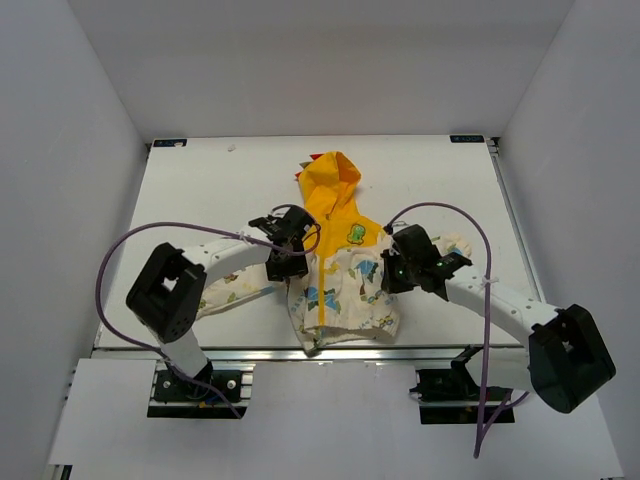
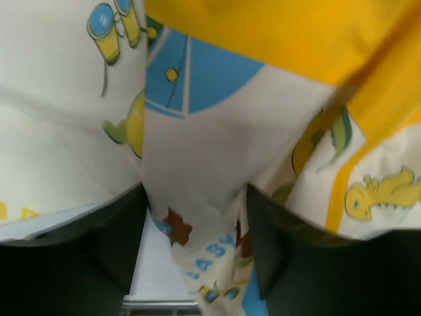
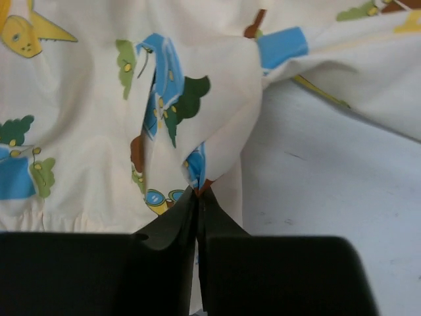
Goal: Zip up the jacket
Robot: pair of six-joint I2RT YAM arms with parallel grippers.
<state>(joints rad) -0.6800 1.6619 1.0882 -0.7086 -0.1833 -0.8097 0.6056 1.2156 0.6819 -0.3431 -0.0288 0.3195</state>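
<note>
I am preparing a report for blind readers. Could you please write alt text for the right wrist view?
The right gripper is shut on a fold of the jacket, whose cream fabric with a colourful cartoon print fills the left and top of the view. The bare white table shows at the right.

Noted a jacket (image 1: 340, 270) with yellow-orange hood (image 1: 333, 185) at 12 o'clock, cream body printed with blue, green, yellow and brown cartoon dinosaurs, orange zipper strip (image 1: 322, 300) running toward 6; white table (image 1: 200, 190); purple cables (image 1: 485, 345).
</note>
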